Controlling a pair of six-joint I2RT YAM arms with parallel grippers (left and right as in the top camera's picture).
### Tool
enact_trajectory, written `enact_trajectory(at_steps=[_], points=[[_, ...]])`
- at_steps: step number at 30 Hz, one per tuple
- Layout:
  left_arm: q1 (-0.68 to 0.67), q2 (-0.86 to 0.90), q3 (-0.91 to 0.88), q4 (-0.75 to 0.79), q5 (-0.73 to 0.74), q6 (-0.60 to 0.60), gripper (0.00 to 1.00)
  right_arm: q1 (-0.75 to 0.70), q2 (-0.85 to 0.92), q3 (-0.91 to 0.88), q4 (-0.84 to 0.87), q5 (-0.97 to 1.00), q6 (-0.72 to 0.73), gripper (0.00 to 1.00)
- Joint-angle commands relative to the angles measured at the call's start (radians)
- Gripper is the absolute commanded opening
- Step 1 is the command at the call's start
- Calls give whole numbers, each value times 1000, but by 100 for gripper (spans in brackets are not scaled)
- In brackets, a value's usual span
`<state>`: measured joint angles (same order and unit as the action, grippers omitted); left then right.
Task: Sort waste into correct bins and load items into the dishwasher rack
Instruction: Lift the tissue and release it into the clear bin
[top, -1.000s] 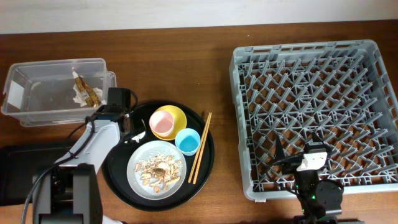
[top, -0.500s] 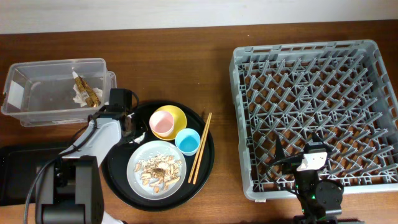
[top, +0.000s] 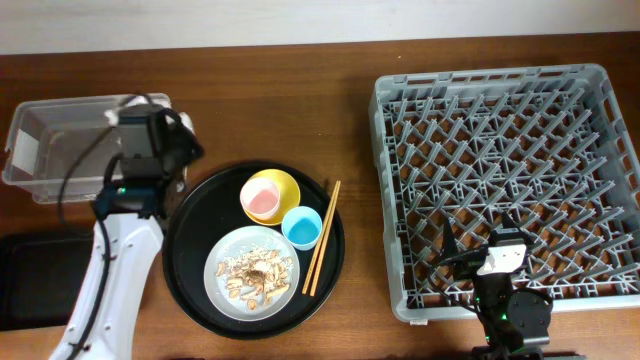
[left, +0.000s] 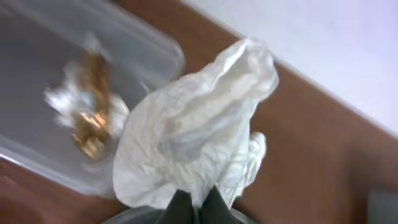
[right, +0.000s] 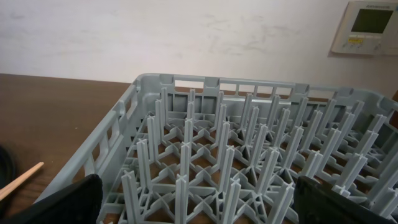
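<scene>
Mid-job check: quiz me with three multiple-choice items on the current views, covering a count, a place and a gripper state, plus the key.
1. How many cups stand on the round black tray?
A. one
B. two
C. three

2. Where is the pink cup?
A. nested in the yellow bowl
B. on the tray's bare floor
C. off the tray

3. What is the left gripper doing?
A. open, empty
B. shut on a white napkin
C. shut on the pink cup

Key:
1 B: only the pink cup and the light-blue cup are there.
2 A: the yellow rim rings it in the overhead view.
3 B: the left wrist view shows the napkin pinched between the fingertips.
</scene>
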<state>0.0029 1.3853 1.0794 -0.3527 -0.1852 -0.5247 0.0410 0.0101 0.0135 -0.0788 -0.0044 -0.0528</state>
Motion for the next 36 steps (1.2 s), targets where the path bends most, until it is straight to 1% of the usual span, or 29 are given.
enact_trajectory(at_steps=[1,3,6,9,11,12,15,17,18,20,23,25,26,27,28,30,33,36], points=[[40,5,10,56,-243,-2,4,3,-6,-8,-2,5,1,98],[63,25,10,109,-288,-2,4,3,-6,-8,-2,6,1,98],[98,80,10,228,-294,-2,6,3,-6,-8,-2,5,1,98],[138,154,10,330,-294,-2,15,3,-6,-8,-2,5,1,98],[158,190,10,369,-294,-2,24,3,-6,-8,-2,5,1,98],[167,203,10,379,-294,-1,27,3,-6,-8,-2,5,1,98],[175,200,10,367,-291,-2,34,3,-6,-8,-2,5,1,98],[175,184,10,351,-290,-2,45,3,-6,-8,-2,5,1,98],[175,169,10,335,-282,-2,63,3,-6,-8,-2,5,1,98],[175,124,10,292,-253,-2,73,3,-6,-8,-2,5,1,98],[174,50,10,214,-194,-2,79,3,-6,-8,-2,5,1,98],[174,-21,10,132,-75,-2,82,3,-6,-8,-2,5,1,98],[174,-56,10,84,-7,-2,86,3,-6,-8,-2,5,1,98],[174,-119,10,-3,98,-2,96,3,-6,-8,-2,5,1,98],[174,-156,10,-58,148,-2,99,3,-6,-8,-2,5,1,98],[174,-225,10,-183,190,-2,99,3,-6,-8,-2,5,1,98],[174,-294,10,-358,189,-2,99,3,-6,-8,-2,5,1,98],[174,-325,10,-509,189,-2,99,3,-6,-8,-2,5,1,99]])
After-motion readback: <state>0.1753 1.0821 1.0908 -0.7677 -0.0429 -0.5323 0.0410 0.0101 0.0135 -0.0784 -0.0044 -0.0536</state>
